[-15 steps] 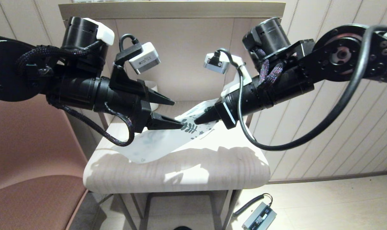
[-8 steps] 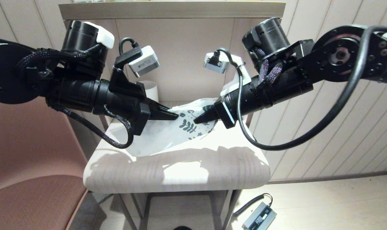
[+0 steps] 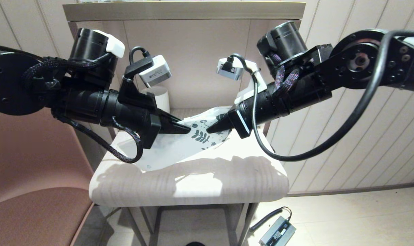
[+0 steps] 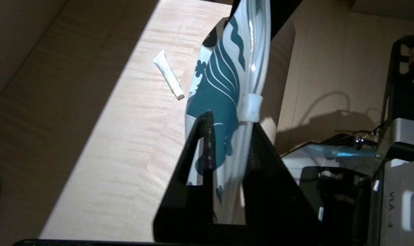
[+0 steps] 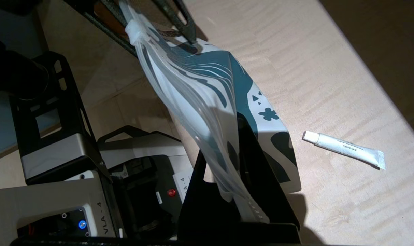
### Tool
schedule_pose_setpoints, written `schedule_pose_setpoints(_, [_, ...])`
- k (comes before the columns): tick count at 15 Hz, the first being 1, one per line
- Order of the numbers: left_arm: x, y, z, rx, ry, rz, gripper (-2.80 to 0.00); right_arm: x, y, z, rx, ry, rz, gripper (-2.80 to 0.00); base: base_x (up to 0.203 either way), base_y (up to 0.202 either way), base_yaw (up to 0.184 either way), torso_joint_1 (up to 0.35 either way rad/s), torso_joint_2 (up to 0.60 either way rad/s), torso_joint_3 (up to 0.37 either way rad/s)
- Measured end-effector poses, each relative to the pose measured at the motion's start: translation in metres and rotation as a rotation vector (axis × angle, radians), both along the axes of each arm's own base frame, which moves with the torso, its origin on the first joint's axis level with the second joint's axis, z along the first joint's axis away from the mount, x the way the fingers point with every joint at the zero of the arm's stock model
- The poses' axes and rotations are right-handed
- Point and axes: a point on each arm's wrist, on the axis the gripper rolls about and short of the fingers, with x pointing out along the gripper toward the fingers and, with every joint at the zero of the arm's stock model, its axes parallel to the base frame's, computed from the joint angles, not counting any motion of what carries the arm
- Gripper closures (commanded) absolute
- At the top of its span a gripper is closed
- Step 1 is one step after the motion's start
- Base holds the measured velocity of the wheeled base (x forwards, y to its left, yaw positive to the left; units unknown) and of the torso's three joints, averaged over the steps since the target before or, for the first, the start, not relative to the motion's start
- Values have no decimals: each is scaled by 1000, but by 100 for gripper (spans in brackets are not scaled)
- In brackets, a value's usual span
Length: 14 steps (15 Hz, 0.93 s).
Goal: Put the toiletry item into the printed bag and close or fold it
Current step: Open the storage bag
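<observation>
Both the left gripper [image 3: 185, 128] and right gripper [image 3: 210, 130] pinch the printed bag [image 3: 179, 147] closed-fingered, seemingly at its mouth, so spreading could tear free while the toiletry item [image 5: 343, 149] lies beyond them on the tabletop [image 3: 227, 177].

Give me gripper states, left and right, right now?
Left gripper: shut on the printed bag, at its printed end.
Right gripper: shut on the same bag end, opposite the left.
The toiletry item lies loose on the table.

printed bag [image 3: 196, 138] little changed
</observation>
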Motion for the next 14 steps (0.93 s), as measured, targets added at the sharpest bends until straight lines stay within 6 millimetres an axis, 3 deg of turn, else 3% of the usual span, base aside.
schedule_pose_setpoints(14, [2,-1,8,-24,-52,3,-280,2,0,-2,-4,5,-2,0,0,0,0,0,0,0])
